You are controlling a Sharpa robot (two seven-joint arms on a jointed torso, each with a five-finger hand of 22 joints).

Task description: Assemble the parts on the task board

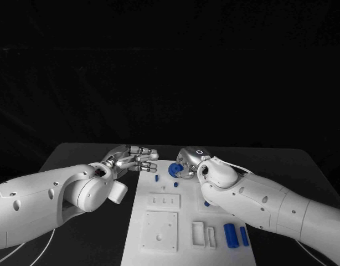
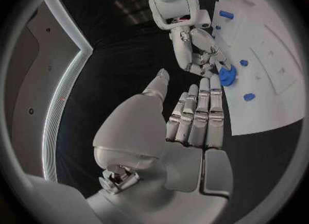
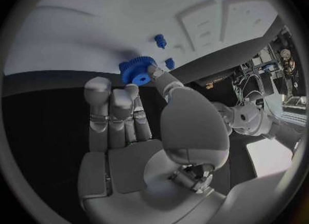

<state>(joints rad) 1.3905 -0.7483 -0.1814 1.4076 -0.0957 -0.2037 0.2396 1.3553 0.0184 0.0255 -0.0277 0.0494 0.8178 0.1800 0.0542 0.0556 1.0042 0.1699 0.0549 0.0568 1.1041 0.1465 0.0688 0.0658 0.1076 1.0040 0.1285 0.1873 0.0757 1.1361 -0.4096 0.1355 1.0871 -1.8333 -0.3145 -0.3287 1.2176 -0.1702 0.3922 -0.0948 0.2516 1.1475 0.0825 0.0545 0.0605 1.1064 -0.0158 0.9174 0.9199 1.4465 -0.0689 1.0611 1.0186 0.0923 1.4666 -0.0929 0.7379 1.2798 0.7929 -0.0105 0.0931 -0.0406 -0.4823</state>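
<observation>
A: Task board (image 1: 160, 221) is seen lying flat on the black table (image 1: 74, 152), between the two arms. Left hand status?

B: Left hand (image 1: 135, 157) is held just off the board's far left corner, above the table. Nothing is gripped; the fingers (image 2: 198, 115) are laid straight and close together, thumb set apart.

A: And the gear?

B: Blue gear (image 1: 175, 170) is pinched by the right hand (image 1: 189, 163), between thumb and fingertips (image 3: 134, 91), at the far end of the board. It is held just beside the left hand's fingertips, not touching them. Whether it rests on the board cannot be told.

A: Other parts?

B: Two small blue pegs (image 3: 159, 40) are seen on the board just to the near side of the gear, near the right hand's fingertips. Two blue cylinders (image 1: 231, 235) are lying side by side well behind the right hand, under its forearm, at the board's near right. White recessed plates (image 1: 164, 200) are seen mid-board, behind both hands.
</observation>
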